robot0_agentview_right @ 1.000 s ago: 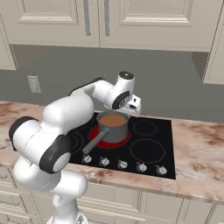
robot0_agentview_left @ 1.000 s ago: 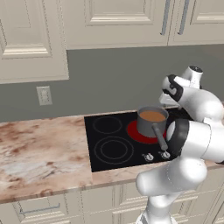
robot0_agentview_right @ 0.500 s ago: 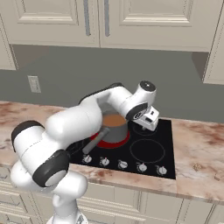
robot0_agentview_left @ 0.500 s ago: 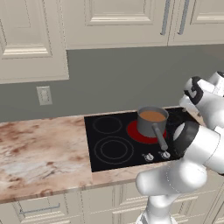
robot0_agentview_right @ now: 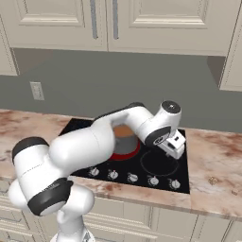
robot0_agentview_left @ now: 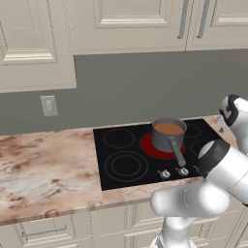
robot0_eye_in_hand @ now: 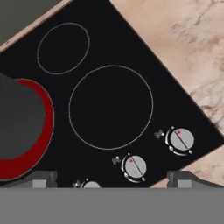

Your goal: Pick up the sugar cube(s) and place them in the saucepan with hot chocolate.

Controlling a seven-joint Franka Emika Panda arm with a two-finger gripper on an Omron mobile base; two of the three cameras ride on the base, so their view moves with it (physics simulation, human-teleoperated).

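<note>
A small grey metal saucepan (robot0_agentview_left: 168, 136), round with one long straight handle, sits on the glowing red burner (robot0_agentview_left: 156, 147) of a glossy black glass cooktop (robot0_agentview_left: 116, 160) set into a mottled pink-brown stone counter (robot0_agentview_left: 46, 164). Smooth light-brown hot chocolate (robot0_agentview_left: 169, 129) fills it. To its right the gripper (robot0_eye_in_hand: 112, 178) hovers over the thin-ringed burners, spread wide and holding nothing.

The saucepan (robot0_agentview_left: 168, 134) of hot chocolate (robot0_agentview_left: 169, 128) sits on the stove's (robot0_agentview_left: 121, 160) glowing red burner (robot0_agentview_left: 147, 145).
</note>
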